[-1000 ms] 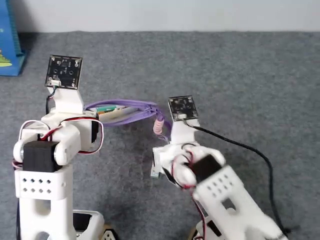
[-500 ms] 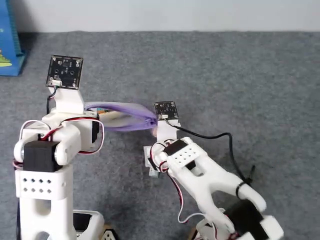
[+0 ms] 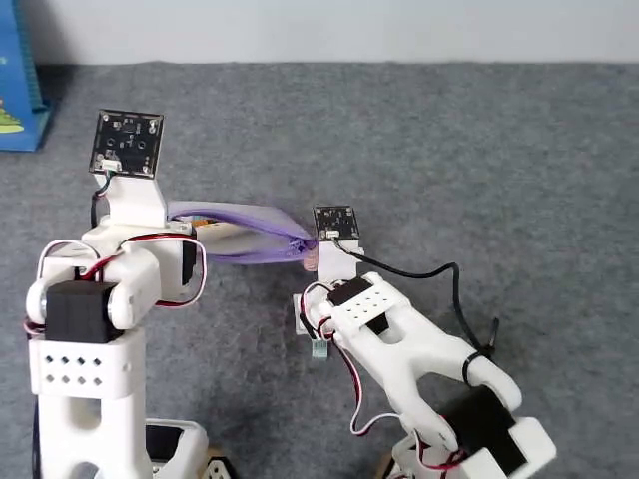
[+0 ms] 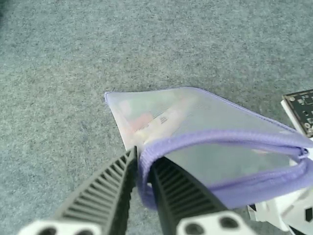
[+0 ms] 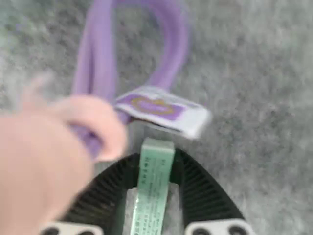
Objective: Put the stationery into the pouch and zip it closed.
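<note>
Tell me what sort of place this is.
Probably a tabletop robot test bench rather than a home desk: a white left arm and right arm stand side by side on a grey felt-like mat, with a purple pouch between them and a plain wall behind.

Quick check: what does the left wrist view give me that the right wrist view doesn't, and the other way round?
Left wrist view: the left gripper clamped on the pouch by its purple edge, with stationery visible through the translucent side.
Right wrist view: the right gripper closed on a green tab, a white and purple label just beyond it, and a blurred pink thing close to the lens.
Both: the purple edge and the grey carpet.
</note>
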### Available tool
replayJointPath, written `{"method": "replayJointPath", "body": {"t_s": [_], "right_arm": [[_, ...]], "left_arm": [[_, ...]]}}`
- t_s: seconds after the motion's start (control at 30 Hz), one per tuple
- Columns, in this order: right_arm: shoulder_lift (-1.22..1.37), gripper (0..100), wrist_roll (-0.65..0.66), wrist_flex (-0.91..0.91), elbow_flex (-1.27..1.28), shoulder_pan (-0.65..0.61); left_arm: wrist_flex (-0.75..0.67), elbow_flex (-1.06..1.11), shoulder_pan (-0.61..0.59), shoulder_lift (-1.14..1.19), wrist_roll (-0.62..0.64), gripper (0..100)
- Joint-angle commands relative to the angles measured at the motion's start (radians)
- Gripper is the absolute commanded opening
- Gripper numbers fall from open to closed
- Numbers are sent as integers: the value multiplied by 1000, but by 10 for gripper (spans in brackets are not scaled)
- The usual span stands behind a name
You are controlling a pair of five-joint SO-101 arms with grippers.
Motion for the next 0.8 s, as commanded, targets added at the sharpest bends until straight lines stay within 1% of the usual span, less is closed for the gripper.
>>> {"method": "replayJointPath", "body": {"t_s": [0.0, 0.2, 0.37, 0.53, 0.67, 0.77], "right_arm": [[-77, 8, -6, 96, -31, 2], [-363, 8, 0, 255, -31, 2], [-680, 8, 75, 337, -31, 2], [-943, 8, 170, 314, -31, -4], [-1078, 8, 249, 223, -31, -4], [-1127, 8, 262, 131, -32, -5]], "left_arm": [[8, -19, 2, 0, -12, 12], [8, -19, 2, 0, -12, 12], [8, -19, 2, 0, -12, 12], [8, -19, 2, 0, -11, 12], [8, -19, 2, 0, -9, 12], [8, -19, 2, 0, -9, 12]]}}
